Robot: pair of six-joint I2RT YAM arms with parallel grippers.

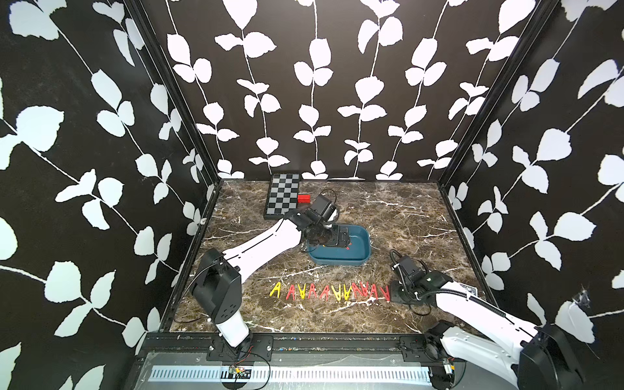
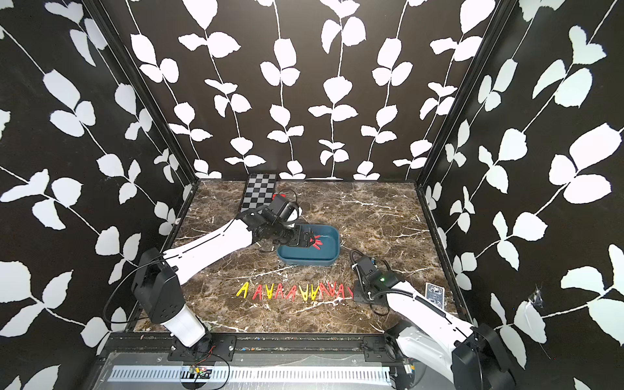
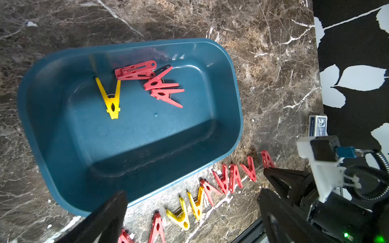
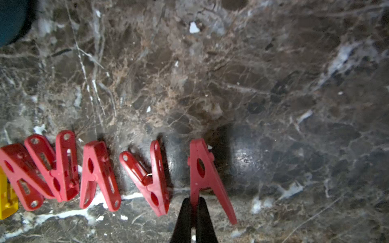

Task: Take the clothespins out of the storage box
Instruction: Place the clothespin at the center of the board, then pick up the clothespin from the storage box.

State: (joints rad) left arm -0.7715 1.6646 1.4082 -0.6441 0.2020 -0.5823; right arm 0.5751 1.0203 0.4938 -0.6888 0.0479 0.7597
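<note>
The job looks mostly done. A long row of clothespins (image 1: 331, 292), red mixed with yellow, lies side by side along the near part of the table (image 1: 405, 216), each a small plastic A, some pointing near and some far. The storage box (image 3: 63, 168), a shallow dark teal tray with rounded corners, sits mid-table just beyond the row, and four pegs are left in its far part: one yellow clothespin (image 3: 111, 98) lying flat and apart, and three red clothespins (image 3: 160, 84) bunched together, touching and partly overlapping. The left gripper (image 1: 342, 236) hangs over the box with its jaws spread wide and nothing between them. The right gripper (image 4: 194, 199) is down at the row's right end, jaws closed, apparently pinching one leg tip of the last red clothespin (image 4: 202, 168).
</note>
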